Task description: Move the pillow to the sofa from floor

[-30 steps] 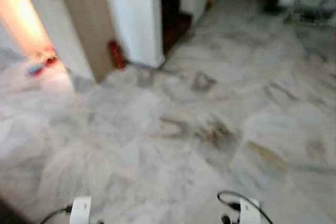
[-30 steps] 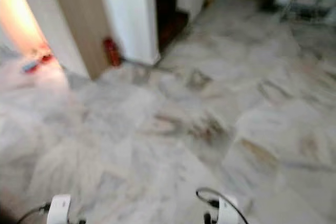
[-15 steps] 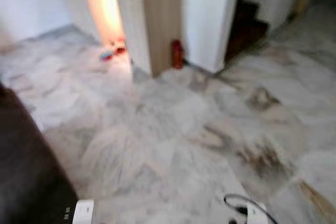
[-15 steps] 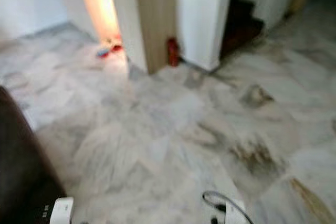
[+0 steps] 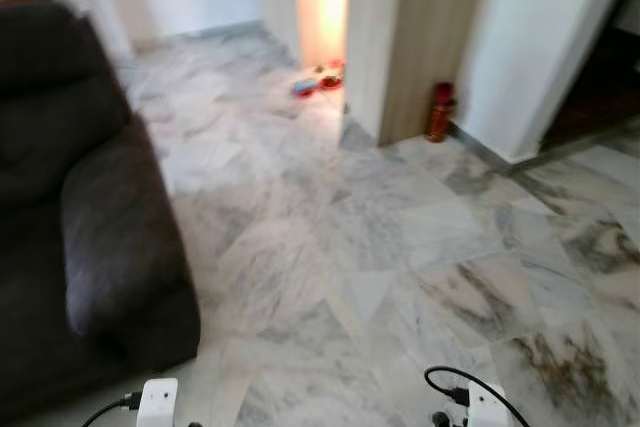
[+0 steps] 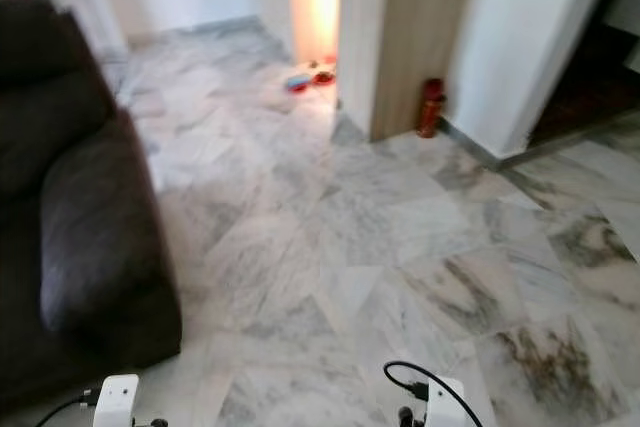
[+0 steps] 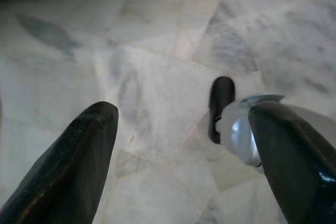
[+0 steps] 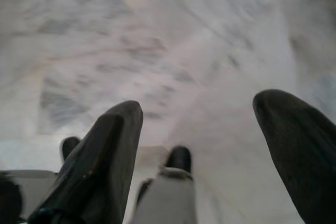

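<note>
You see dark sofa (image 5: 90, 217) at left, marble floor (image 5: 380, 247) ahead. Left gripper (image 7: 184, 150) and right gripper (image 8: 205, 145) hang low, fingers apart, nothing held. Pillow location: cannot tell.

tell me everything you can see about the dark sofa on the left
The sofa stands at the robot's left on the pale marble floor. It is very dark brown or black, with soft, padded upholstery that could be leather or fabric. A rounded, bulging armrest faces the open floor, and a thick back cushion rises behind it. Nothing lies on the part in view, and neither gripper touches it.
</note>
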